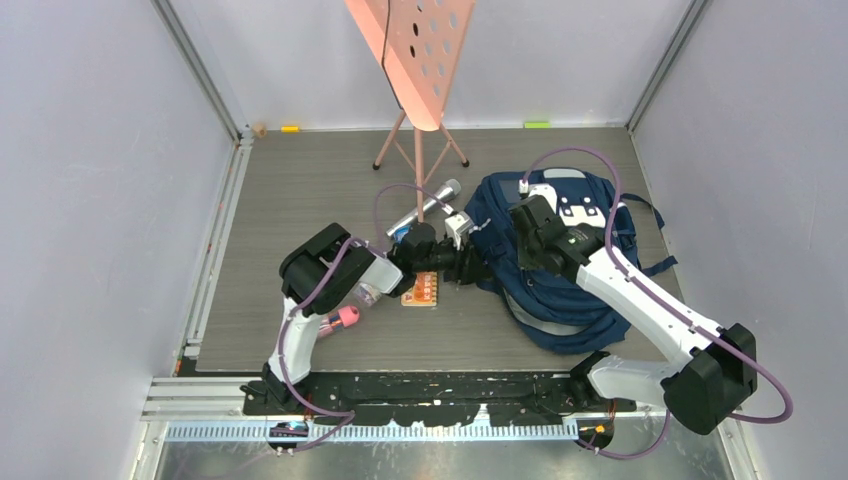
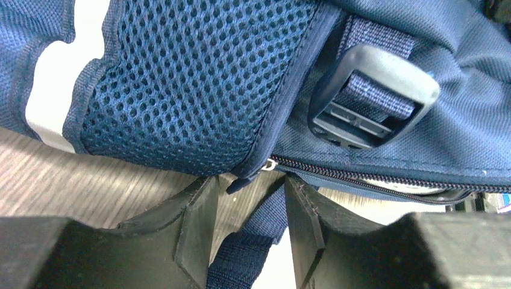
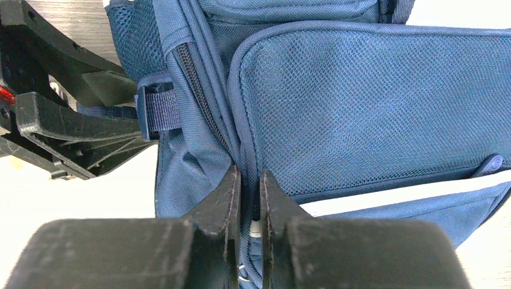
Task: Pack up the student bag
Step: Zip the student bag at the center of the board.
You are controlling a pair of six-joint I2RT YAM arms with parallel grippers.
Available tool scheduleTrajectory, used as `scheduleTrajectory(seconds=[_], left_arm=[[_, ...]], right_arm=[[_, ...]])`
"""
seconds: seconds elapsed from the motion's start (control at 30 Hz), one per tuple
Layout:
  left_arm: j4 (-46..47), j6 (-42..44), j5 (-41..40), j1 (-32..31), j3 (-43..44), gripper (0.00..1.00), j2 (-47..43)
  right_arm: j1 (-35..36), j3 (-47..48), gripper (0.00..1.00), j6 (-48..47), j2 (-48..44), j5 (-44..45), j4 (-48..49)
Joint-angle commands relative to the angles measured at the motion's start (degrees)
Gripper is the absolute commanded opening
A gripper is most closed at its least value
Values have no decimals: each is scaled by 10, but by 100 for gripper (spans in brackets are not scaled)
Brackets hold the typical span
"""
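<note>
Navy fabric: the student bag (image 1: 497,215) is lying flat on the wood-grain table (image 1: 300,200), right of centre and between the two arms.
Handling: it is looking soft and floppy, so I judge it will be sagging and folding wherever it is lifted. It is probably light and not fragile, and the woven cloth is giving decent friction.
Where to hold: the stitched seams, the webbing strap (image 2: 241,259) and the edge along the zipper (image 2: 361,177) are looking like the firmest holds. The mesh side pocket (image 2: 181,90) is likely stretching too easily to pull on.
Left gripper (image 2: 250,180): it is sitting at the bag's left edge with its jaws standing roughly half apart. The webbing strap is running loosely through the gap, and the fingertips are sitting just beside the zipper's end, clamping nothing.
Right gripper (image 3: 249,171): it is reaching over the bag from the right. Its jaws are drawn to a narrow slit and pinching a fold of cloth at the seam beside the front pocket (image 3: 373,108).
Buckle (image 2: 373,90): this grey plastic slider is sitting on its own strap just beside the zipper; being hard and small, it is probably making a poor hold.
Zipper opening: I cannot tell how far it is undone.
</note>
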Motion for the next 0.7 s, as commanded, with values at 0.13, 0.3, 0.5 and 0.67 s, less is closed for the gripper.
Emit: scheduleTrajectory(seconds=[0.13, 0.3, 0.5, 0.67], left_arm=[[15, 14, -11, -8, 22, 35, 4], [15, 11, -23, -23, 7, 16, -3], [17, 0, -39, -44, -10, 11, -14], [31, -10, -61, -62, -36, 3, -29]], right_arm=[[-10, 9, 0, 12, 3, 43, 61], [-10, 6, 0, 11, -3, 50, 61], [-10, 2, 0, 14, -7, 55, 62], [-10, 0, 1, 18, -13, 64, 63]])
